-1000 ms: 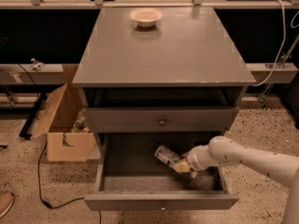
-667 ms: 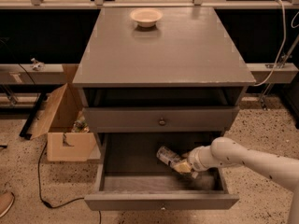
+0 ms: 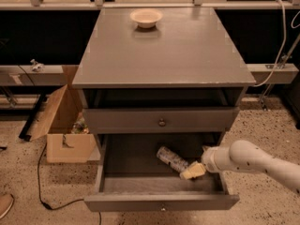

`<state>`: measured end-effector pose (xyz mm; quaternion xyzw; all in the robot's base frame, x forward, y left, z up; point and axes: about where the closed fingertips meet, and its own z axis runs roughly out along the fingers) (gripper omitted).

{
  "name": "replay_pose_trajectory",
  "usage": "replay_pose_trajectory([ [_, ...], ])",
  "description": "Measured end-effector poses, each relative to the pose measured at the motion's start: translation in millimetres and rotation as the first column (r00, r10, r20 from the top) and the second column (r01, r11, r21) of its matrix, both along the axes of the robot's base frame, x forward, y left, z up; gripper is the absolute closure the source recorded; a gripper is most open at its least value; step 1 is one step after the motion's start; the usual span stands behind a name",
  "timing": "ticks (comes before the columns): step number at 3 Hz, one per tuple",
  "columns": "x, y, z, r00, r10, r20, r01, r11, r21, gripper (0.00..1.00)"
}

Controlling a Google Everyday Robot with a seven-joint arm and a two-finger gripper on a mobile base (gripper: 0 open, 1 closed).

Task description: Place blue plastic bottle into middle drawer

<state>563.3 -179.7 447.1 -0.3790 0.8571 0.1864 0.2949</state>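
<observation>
The blue plastic bottle (image 3: pixel 170 159) lies on its side inside the open drawer (image 3: pixel 131 202), right of the middle of the drawer floor, slanting from upper left to lower right. My gripper (image 3: pixel 192 171) reaches into the drawer from the right on a white arm (image 3: pixel 253 159). It sits at the bottle's lower right end, touching or very close to it. It does not hold the bottle.
A closed grey drawer with a round brass knob (image 3: pixel 161 122) sits above the open one. A cream bowl (image 3: pixel 146 18) stands on the cabinet top (image 3: pixel 164 55). An open cardboard box (image 3: pixel 63 125) stands on the floor to the left, with a cable (image 3: pixel 42 191) in front.
My gripper has shifted slightly to the right inside the drawer. The bottle lies about where it was.
</observation>
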Motion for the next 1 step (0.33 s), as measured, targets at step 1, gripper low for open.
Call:
replay_pose_trajectory([
  [1,-10.6,-36.0,40.3,0.9982,-0.043,0.042,0.043,0.999,0.002,0.0],
])
